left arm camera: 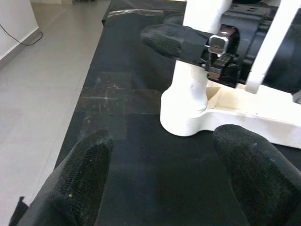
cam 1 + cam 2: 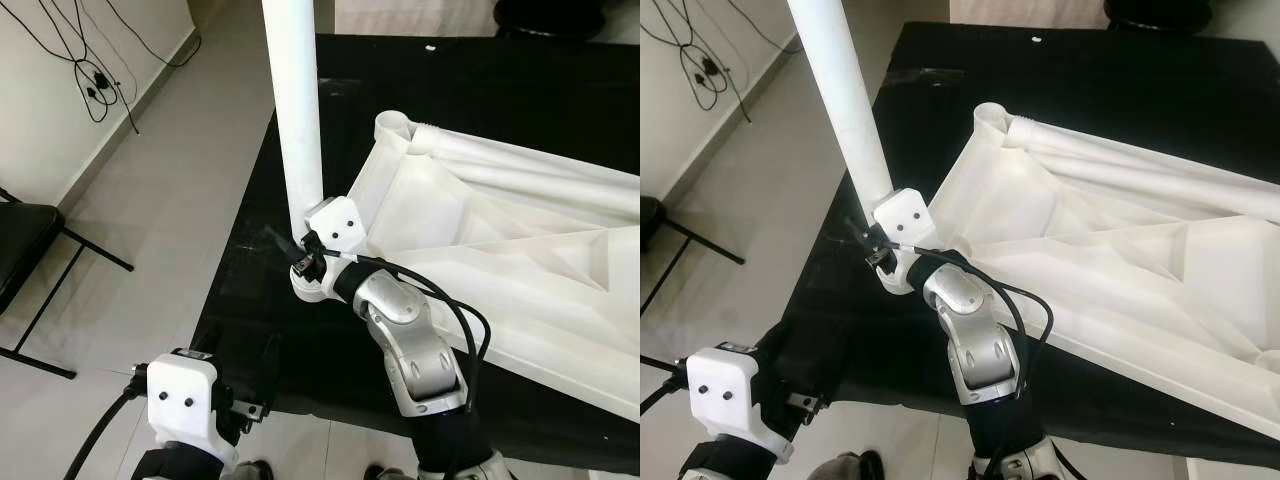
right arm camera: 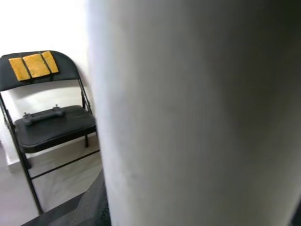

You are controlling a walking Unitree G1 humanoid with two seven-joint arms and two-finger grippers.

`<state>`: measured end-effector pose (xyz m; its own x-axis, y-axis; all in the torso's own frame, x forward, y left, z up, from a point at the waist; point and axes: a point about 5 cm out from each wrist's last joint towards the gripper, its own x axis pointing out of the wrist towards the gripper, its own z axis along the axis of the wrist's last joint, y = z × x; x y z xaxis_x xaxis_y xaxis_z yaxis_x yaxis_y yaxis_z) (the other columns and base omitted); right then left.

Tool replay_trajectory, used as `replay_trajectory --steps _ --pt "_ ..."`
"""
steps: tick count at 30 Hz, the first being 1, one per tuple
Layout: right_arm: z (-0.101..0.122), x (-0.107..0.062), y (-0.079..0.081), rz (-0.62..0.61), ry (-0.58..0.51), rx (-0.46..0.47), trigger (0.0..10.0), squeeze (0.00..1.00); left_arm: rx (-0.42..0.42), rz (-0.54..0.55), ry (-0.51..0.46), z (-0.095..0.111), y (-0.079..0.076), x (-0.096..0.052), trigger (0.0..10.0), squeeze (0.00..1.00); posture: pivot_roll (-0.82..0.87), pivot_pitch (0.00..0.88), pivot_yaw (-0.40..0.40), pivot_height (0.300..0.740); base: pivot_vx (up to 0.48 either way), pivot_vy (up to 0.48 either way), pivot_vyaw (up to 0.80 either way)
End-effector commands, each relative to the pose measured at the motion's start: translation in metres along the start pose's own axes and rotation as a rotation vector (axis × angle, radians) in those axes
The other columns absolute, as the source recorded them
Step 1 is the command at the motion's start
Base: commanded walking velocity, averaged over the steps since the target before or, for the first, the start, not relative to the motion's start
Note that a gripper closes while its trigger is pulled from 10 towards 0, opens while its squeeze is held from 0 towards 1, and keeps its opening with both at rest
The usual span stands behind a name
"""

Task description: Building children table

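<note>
The white children's table top [image 2: 500, 260] lies upside down on a black surface [image 2: 450, 80]. A white tubular leg [image 2: 296, 100] stands upright in the corner socket [image 1: 183, 117] nearest me on the left. My right gripper [image 2: 303, 243] is shut on this leg just above the socket, and one of its black fingers [image 1: 169, 40] wraps the tube. In the right wrist view the leg [image 3: 197, 113] is very close. My left gripper [image 1: 160, 155] hovers low over the black surface, short of the socket, open with nothing between its fingers [image 1: 89, 160].
A black folding chair [image 2: 20, 250] stands on the tiled floor to the left, also seen with yellow patches on its chair back [image 3: 33, 66]. Cables [image 2: 90, 70] hang along the left wall. The black surface's front edge [image 2: 300, 405] runs just ahead of my arms.
</note>
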<state>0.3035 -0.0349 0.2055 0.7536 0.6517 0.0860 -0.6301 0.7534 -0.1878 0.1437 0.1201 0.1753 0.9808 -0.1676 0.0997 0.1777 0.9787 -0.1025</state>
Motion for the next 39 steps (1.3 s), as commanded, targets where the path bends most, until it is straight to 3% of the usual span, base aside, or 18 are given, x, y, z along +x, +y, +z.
replay_trajectory --steps 1,2,3,4,5,6,7,8,9,14,23,24,25,26,27,28,39 --pt "-0.006 0.007 0.025 0.09 0.064 0.099 10.0 0.2 -0.014 0.007 0.028 -0.005 0.001 -0.001 10.0 0.0 0.11 0.21 0.005 0.74 0.0 0.0 0.0" --pt "-0.002 0.006 0.023 0.168 0.035 0.132 10.0 1.0 -0.014 0.006 0.028 -0.006 0.001 -0.001 10.0 0.0 0.11 0.21 0.007 0.74 0.0 0.0 0.0" --pt "-0.002 0.006 0.023 0.168 0.035 0.132 10.0 1.0 -0.014 0.006 0.028 -0.006 0.001 -0.001 10.0 0.0 0.11 0.21 0.007 0.74 0.0 0.0 0.0" --pt "0.001 0.004 0.018 0.283 0.003 0.137 10.0 1.0 -0.016 0.004 0.029 -0.006 0.001 -0.001 10.0 0.0 0.12 0.213 0.005 0.74 0.0 0.0 0.0" --pt "0.001 0.004 0.018 0.283 0.003 0.137 10.0 1.0 -0.016 0.004 0.029 -0.006 0.001 -0.001 10.0 0.0 0.12 0.213 0.005 0.74 0.0 0.0 0.0" --pt "0.005 0.002 0.011 0.392 -0.028 0.119 10.0 1.0 -0.018 0.001 0.029 -0.006 0.001 0.0 10.0 0.0 0.12 0.215 0.003 0.74 0.0 0.0 0.0" --pt "0.006 0.0 0.0 0.482 -0.042 0.081 10.0 0.84 -0.02 -0.001 0.028 -0.006 0.0 0.0 10.0 0.0 0.13 0.222 -0.002 0.74 0.0 0.0 0.0" --pt "0.006 -0.001 -0.007 0.525 -0.042 0.05 10.0 0.84 -0.021 -0.003 0.028 -0.006 -0.001 0.0 10.0 0.0 0.13 0.222 -0.002 0.74 0.0 0.0 0.0" --pt "0.004 -0.001 -0.016 0.574 -0.034 0.007 10.0 0.0 -0.023 -0.003 0.028 -0.005 -0.002 -0.001 10.0 0.0 0.13 0.227 -0.007 0.74 0.0 0.0 0.0" --pt "-0.003 0.003 -0.042 0.698 0.032 -0.059 10.0 0.0 -0.028 -0.003 0.03 -0.004 -0.005 -0.005 10.0 0.0 0.15 0.249 -0.014 0.74 0.0 0.0 0.0" --pt "0.008 0.021 -0.053 0.861 0.05 -0.032 10.0 0.0 -0.036 -0.006 0.053 -0.001 -0.01 -0.014 10.0 0.0 0.18 0.283 -0.014 0.74 0.0 0.0 0.0" --pt "0.01 0.023 -0.052 0.876 0.045 -0.025 8.9 0.0 -0.037 -0.005 0.057 -0.001 -0.01 -0.015 10.0 0.0 0.18 0.292 -0.011 0.74 0.0 0.0 0.0" --pt "0.011 0.025 -0.052 0.886 0.04 -0.02 5.9 0.0 -0.037 -0.004 0.06 -0.001 -0.011 -0.016 10.0 0.0 0.18 0.292 -0.011 0.74 0.0 0.0 0.0" --pt "0.011 0.025 -0.052 0.886 0.04 -0.02 5.9 0.0 -0.037 -0.004 0.06 -0.001 -0.011 -0.016 10.0 0.0 0.18 0.292 -0.011 0.74 0.0 0.0 0.0" --pt "0.012 0.026 -0.051 0.899 0.036 -0.019 4.7 0.0 -0.037 -0.003 0.063 -0.001 -0.011 -0.017 10.0 0.0 0.18 0.297 -0.01 0.74 0.0 0.0 0.0" --pt "0.012 0.027 -0.051 0.92 0.034 -0.018 0.0 0.0 -0.038 -0.002 0.067 -0.001 -0.011 -0.018 10.0 0.0 0.19 0.3 -0.009 0.74 0.0 0.0 0.0" --pt "0.011 0.024 -0.058 0.92 0.026 -0.011 0.0 0.0 -0.043 0.002 0.08 0.001 -0.013 -0.023 10.0 0.0 0.18 0.31 -0.008 0.74 0.0 0.0 0.0"
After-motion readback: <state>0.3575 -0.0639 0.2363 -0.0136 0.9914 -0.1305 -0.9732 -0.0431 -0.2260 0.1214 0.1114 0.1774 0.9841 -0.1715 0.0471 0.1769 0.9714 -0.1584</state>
